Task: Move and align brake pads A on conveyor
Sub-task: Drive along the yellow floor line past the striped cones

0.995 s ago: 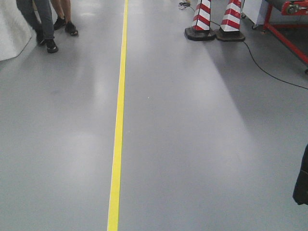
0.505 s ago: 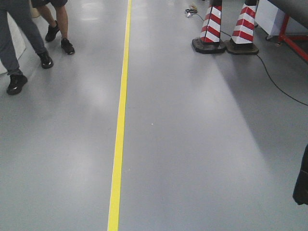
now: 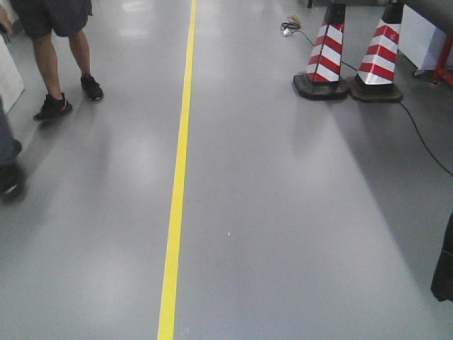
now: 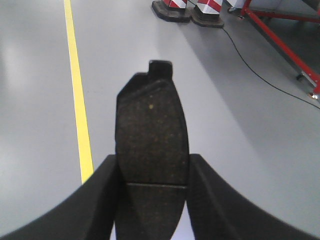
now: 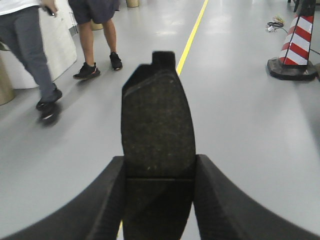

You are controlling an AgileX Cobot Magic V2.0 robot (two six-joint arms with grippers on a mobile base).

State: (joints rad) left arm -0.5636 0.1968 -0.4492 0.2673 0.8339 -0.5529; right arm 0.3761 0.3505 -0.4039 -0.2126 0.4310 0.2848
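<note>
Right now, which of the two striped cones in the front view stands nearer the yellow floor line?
The left cone. It stands closer to the yellow line; the other cone sits beside it, farther right, by the black cable.

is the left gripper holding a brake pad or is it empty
Empty. In the left wrist view the left gripper is shut on nothing, fingers pressed together, sticking out over the grey floor.

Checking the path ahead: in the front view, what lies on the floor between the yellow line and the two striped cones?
The end of a black cable: in the front view, the grey floor between the yellow line and the striped cones is otherwise bare.
</note>
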